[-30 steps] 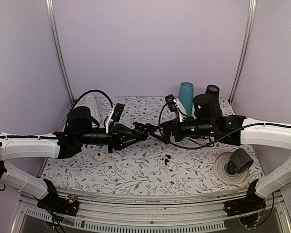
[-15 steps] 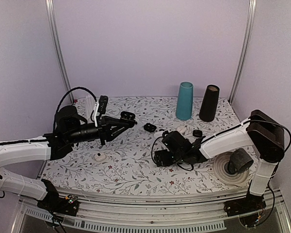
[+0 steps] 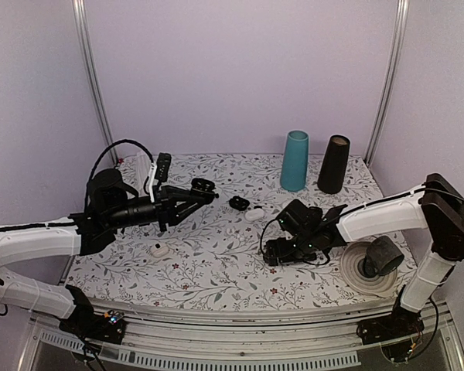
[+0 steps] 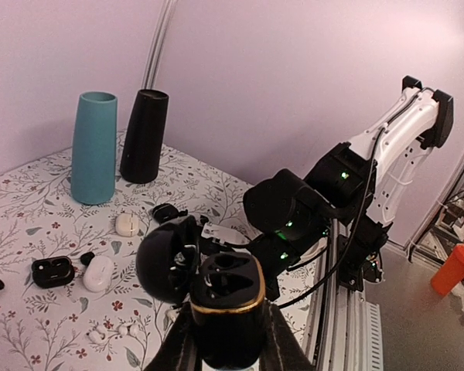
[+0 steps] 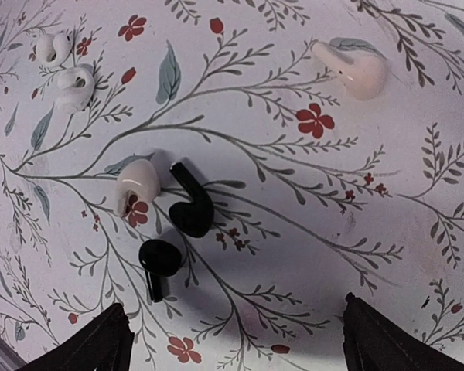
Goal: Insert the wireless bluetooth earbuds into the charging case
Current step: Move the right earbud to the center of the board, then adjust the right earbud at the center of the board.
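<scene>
**Top view.** Note that the right gripper (image 3: 282, 251) had left the mid-table meeting point and come down to the cloth (image 3: 216, 270) in front of the teal cup (image 3: 295, 160). It had then shifted slightly toward the black cup (image 3: 334, 164). The left gripper (image 3: 199, 189) had drawn back well to the left of the teal cup and stayed there, clamped on the black charging case (image 3: 204, 185). Treat this as the case being staged while the right arm starts a pick. The earbuds under the right gripper were hidden in this view.

**Left wrist view.** The black charging case (image 4: 230, 297) sat between the closed fingers with its lid open. You could not tell whether its sockets were empty, and the frame edge cut off the fingers. Loose white earbuds (image 4: 99, 335) lay nearer the camera than the teal cup (image 4: 93, 147).

**Right wrist view.** The jaws stood wide apart and held nothing. Two black earbuds (image 5: 191, 205) lay on the cloth ahead of the fingertips (image 5: 93, 344), between them. A cream earbud (image 5: 135, 185) lay just beside the pair. The teal cup was out of frame here, and whether the black earbuds touched each other was unclear.
</scene>
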Robot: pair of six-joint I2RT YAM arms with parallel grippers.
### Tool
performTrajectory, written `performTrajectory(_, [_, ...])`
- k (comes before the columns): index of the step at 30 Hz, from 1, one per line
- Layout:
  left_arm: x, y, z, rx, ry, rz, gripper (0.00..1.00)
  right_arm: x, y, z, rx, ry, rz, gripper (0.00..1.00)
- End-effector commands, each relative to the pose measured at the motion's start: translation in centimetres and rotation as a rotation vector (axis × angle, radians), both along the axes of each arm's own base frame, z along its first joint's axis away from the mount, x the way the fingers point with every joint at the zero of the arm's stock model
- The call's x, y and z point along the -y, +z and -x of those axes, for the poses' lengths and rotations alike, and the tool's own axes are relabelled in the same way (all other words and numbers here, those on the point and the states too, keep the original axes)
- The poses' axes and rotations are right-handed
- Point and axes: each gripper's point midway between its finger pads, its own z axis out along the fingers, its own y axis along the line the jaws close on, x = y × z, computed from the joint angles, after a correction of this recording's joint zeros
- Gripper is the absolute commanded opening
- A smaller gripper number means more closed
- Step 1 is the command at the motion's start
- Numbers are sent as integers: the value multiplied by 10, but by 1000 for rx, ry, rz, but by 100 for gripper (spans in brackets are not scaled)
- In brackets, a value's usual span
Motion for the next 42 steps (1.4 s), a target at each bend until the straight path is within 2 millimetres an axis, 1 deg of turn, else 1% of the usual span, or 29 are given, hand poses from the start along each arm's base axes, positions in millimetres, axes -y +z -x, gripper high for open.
performTrajectory(1, [-3,7,1,27,-5,27,0,5,9,10,-44,-5,-26,94])
performTrajectory(4, [-2,6,1,24,-10,27,0,3,14,8,-45,-17,-52,86])
performTrajectory(9, [-2,7,3,22,-14,31,0,3,14,2,-41,-41,-54,74])
performTrajectory(10, [-3,7,2,23,-13,32,0,3,15,-1,-40,-47,-57,70])
performTrajectory(15, [-4,8,4,26,-13,31,0,-6,17,-11,-27,-46,-56,59])
performTrajectory(20, [-4,8,4,26,-13,32,0,-15,13,-18,-31,-39,-45,53])
performTrajectory(23, [-4,9,5,27,-16,32,0,-15,10,-22,-30,-44,-29,50])
performTrajectory(27, [-4,9,6,28,-19,32,0,-16,9,-27,-22,-53,-10,42])
performTrajectory(30, [-4,9,6,30,-21,31,0,-16,6,-29,-21,-55,10,35])
performTrajectory(33, [-4,9,7,32,-22,31,0,-14,3,-30,-19,-50,28,32])
performTrajectory(42, [-4,8,7,32,-24,30,0,-19,-7,-29,-22,-22,58,31])
